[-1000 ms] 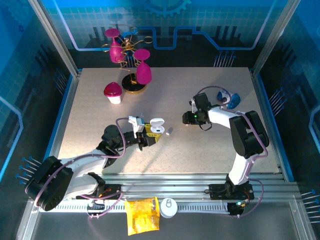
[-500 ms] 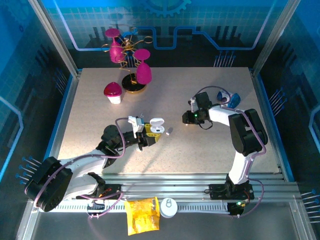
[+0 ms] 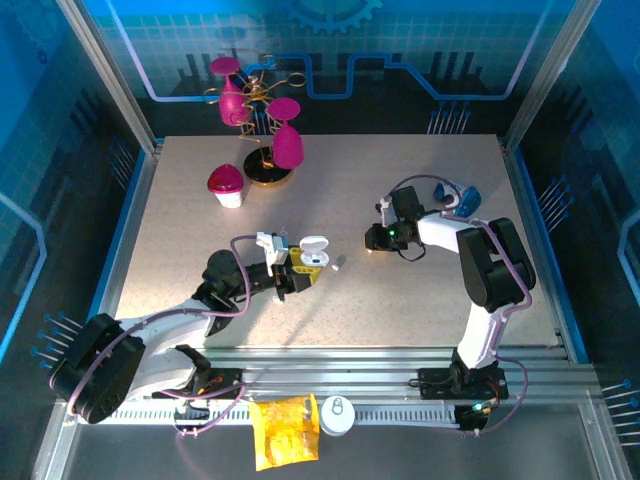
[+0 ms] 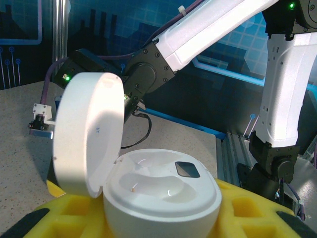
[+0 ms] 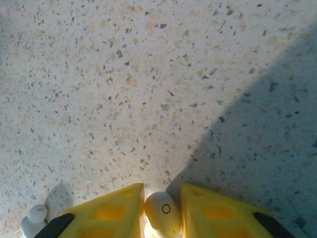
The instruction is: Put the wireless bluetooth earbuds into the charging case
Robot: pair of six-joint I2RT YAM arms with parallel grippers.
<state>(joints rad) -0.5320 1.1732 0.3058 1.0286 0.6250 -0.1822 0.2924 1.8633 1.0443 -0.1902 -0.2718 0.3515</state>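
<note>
The white charging case (image 4: 161,193) sits between the yellow fingers (image 4: 257,213) of my left gripper (image 3: 300,272), which is shut on it. Its lid (image 4: 89,134) stands open and both wells look empty. In the top view the case (image 3: 313,252) is left of centre. One white earbud (image 3: 339,264) lies on the table just right of it. My right gripper (image 5: 162,210) is low over the table (image 3: 420,300), its yellow fingers (image 5: 114,210) closed in on another small white earbud (image 5: 162,214). The earbud (image 5: 35,218) by the case also shows at the right wrist view's lower left. The right gripper (image 3: 374,240) is right of centre.
A gold stand with pink glasses (image 3: 262,120) and a pink-topped cup (image 3: 226,184) stand at the back left. A blue object (image 3: 458,197) lies behind the right arm. A yellow bag (image 3: 283,430) and a white round lid (image 3: 337,414) sit on the front rail.
My right gripper's fingers have drawn together round the earbud, and that wrist has edged slightly left. The left arm and the case have stayed put.
</note>
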